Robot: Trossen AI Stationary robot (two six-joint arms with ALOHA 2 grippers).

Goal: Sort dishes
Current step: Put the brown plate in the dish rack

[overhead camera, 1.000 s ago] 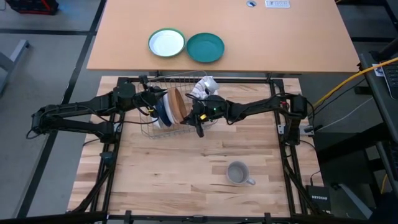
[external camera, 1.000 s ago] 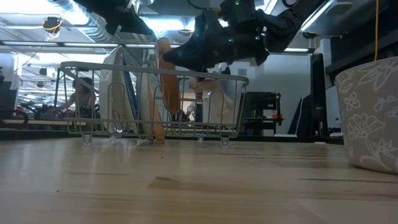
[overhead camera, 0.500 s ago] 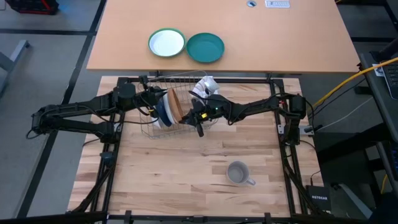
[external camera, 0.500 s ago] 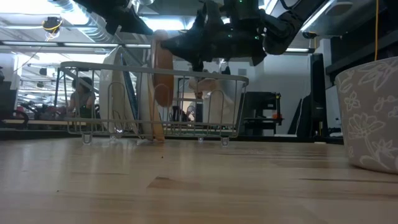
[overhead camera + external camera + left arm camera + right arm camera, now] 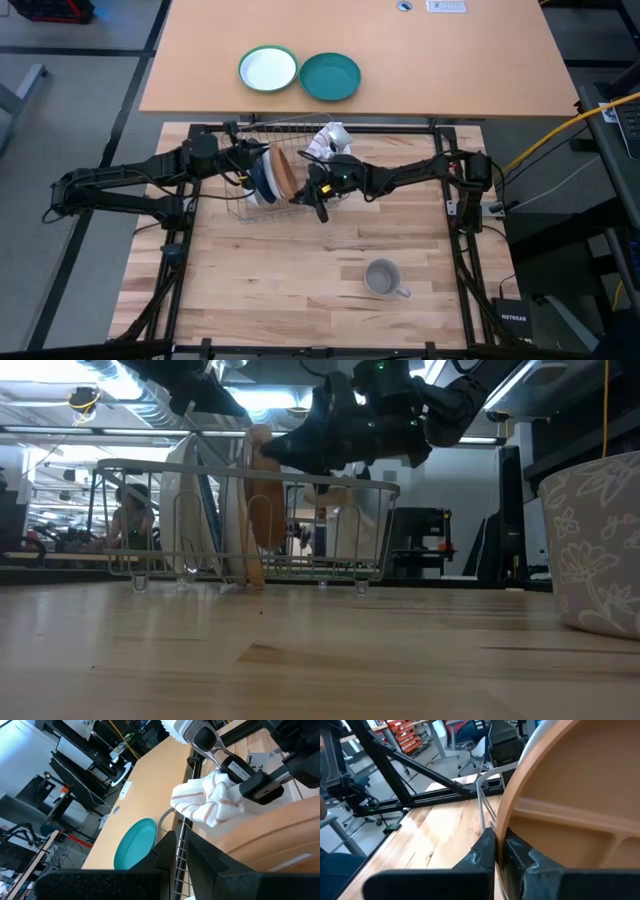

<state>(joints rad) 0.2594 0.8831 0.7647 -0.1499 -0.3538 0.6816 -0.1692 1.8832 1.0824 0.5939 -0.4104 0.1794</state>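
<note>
- nearest the front of the table (image 5: 250, 290), the small grey handled mug (image 5: 382, 278) stands upright and alone on the light wood, its handle turned toward the right arm's side, well apart from both hands and from the rack.
- farther back, at the middle of the table, the right hand (image 5: 305, 192) sits at the rim of the tan wood-coloured round plate (image 5: 285, 171); in the right wrist view its two dark fingers (image 5: 520, 862) are pinched narrow on that rim, one each side, so it holds the plate.
- the tan plate stands on edge in the wire dish rack (image 5: 262, 135), its flat face turned toward the right arm. its rim runs front to back across the rack, and the low view shows it nearly upright, leaning a little.
- the relation that matters: the plate lies just to the left of the right hand, touching it, with the rack's slot below. the next move looks like setting it into the wires or lifting it straight up along its own plane; tilting sideways could knock the neighbours.
- just beyond it, toward the left arm, the dark blue round plate (image 5: 258, 178) and a white round plate (image 5: 183, 510) stand on edge, parallel to it.
- the left hand (image 5: 243, 160) is at that end of the rack; it is narrow.
- a white striped cloth (image 5: 210, 800) lies bunched at the rack's far side.
</note>
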